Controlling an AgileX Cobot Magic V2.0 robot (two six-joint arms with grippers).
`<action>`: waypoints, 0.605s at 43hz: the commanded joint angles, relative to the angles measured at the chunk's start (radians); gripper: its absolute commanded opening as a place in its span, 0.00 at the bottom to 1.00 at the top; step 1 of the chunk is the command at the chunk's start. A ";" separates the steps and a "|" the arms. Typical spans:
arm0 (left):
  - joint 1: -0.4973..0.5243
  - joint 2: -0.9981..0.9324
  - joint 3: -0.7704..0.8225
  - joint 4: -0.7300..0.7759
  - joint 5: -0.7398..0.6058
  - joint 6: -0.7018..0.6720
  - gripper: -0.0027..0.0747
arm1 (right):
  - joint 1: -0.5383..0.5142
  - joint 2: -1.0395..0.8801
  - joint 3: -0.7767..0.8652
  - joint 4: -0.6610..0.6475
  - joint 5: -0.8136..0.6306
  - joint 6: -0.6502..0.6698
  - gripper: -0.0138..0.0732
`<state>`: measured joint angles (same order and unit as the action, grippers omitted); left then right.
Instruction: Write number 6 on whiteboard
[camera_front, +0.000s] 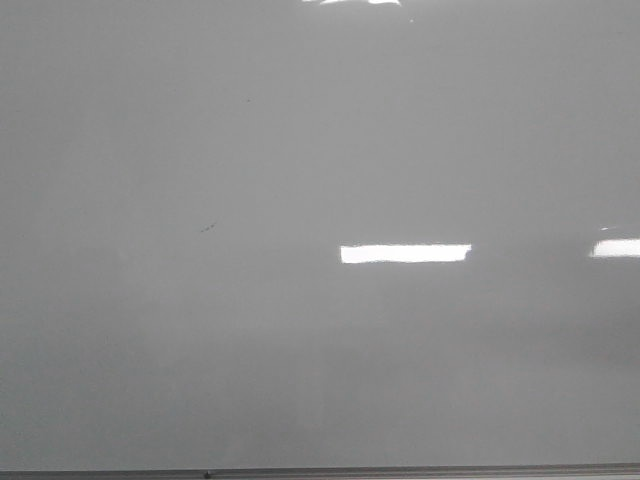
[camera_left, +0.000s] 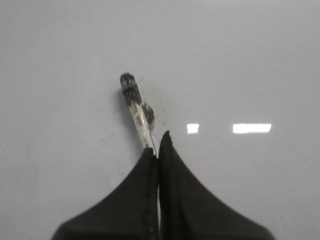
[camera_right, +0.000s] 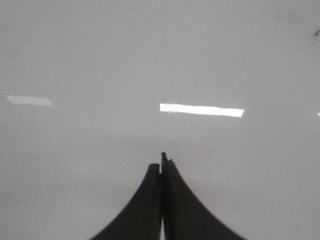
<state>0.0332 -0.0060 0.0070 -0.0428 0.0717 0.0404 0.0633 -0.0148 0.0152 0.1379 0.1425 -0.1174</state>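
The whiteboard (camera_front: 300, 360) fills the front view, glossy pale grey with bright rectangular reflections. No drawn number 6 shows on it in any view. Neither gripper shows in the front view. In the left wrist view my left gripper (camera_left: 159, 150) is shut on a thin white marker (camera_left: 139, 114). The marker's dark tip (camera_left: 128, 83) points out at the whiteboard (camera_left: 240, 60); I cannot tell if it touches. In the right wrist view my right gripper (camera_right: 161, 167) is shut and empty over the whiteboard (camera_right: 100, 60).
A thin grey frame edge (camera_front: 420, 471) runs along the bottom of the board. Tiny dark specks (camera_front: 207, 228) lie left of the middle. Light reflections (camera_front: 405, 253) sit at centre right.
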 joint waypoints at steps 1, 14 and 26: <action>0.000 -0.014 -0.021 -0.013 -0.188 -0.009 0.01 | 0.002 -0.008 -0.102 0.002 -0.069 0.000 0.08; 0.000 0.098 -0.280 -0.011 0.013 -0.008 0.01 | 0.002 0.156 -0.399 0.014 0.129 0.000 0.08; 0.000 0.263 -0.381 -0.002 0.087 -0.004 0.01 | 0.002 0.362 -0.489 0.035 0.154 0.000 0.08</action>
<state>0.0332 0.2136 -0.3311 -0.0429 0.2212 0.0404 0.0633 0.3014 -0.4350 0.1589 0.3613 -0.1167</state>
